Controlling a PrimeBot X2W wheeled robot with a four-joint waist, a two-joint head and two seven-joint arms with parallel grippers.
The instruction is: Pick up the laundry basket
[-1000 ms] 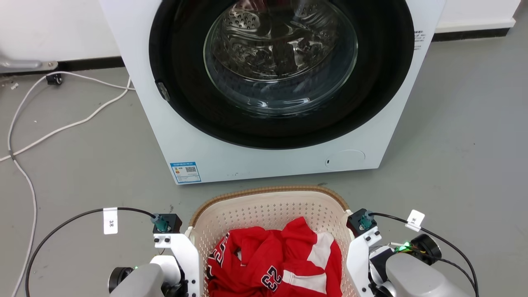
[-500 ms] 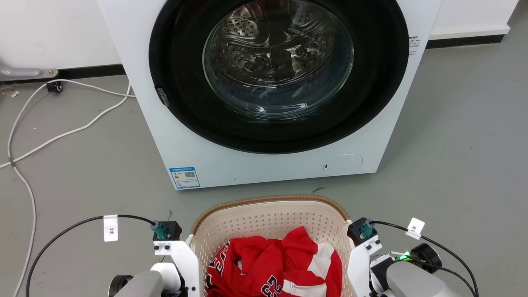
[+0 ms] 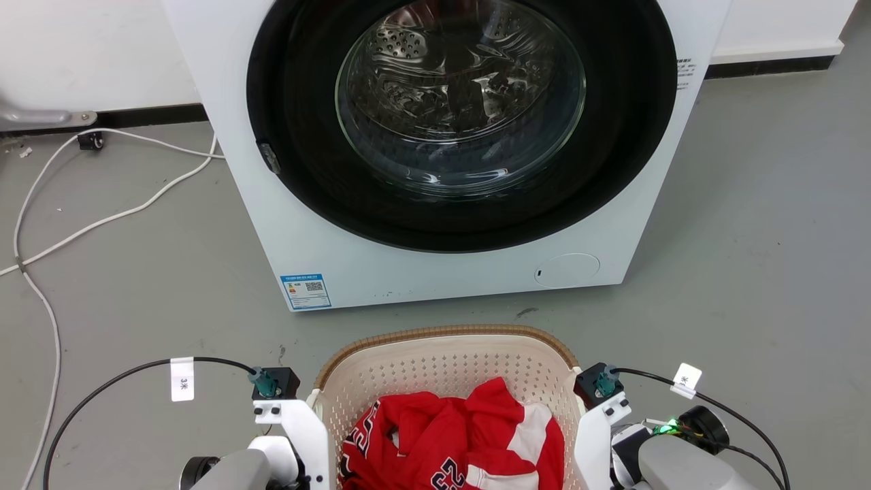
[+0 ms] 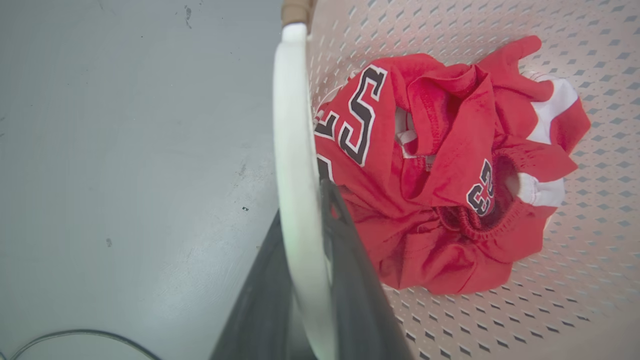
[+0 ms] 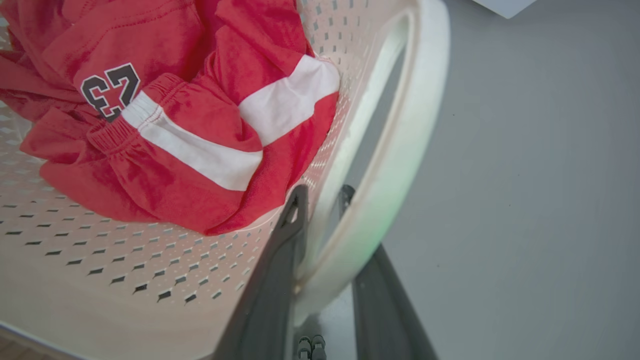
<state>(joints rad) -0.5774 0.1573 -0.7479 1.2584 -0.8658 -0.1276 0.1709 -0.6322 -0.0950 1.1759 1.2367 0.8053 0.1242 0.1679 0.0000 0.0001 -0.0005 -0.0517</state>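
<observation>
1. Presently left gripper [image 4: 305, 210] was closed on the left handle [image 4: 295, 125] of the laundry basket [image 3: 442, 364], one dark finger each side
2. Right gripper [image 5: 324, 200] likewise pinched the right handle [image 5: 415, 130], fingers straddling it
3. Basket sat between both arms, red jersey [image 3: 463, 435] bundled inside
4. White washing machine [image 3: 408, 279] stood just beyond the basket, glass door [image 3: 463, 102] facing it, on grey floor [image 3: 748, 272]

The head camera looks down: washer [image 3: 408, 272] at 12 o'clock, basket [image 3: 442, 367] at 6. Both wrist cameras see that basket [image 4: 575, 300] [image 5: 100, 260] close.
</observation>
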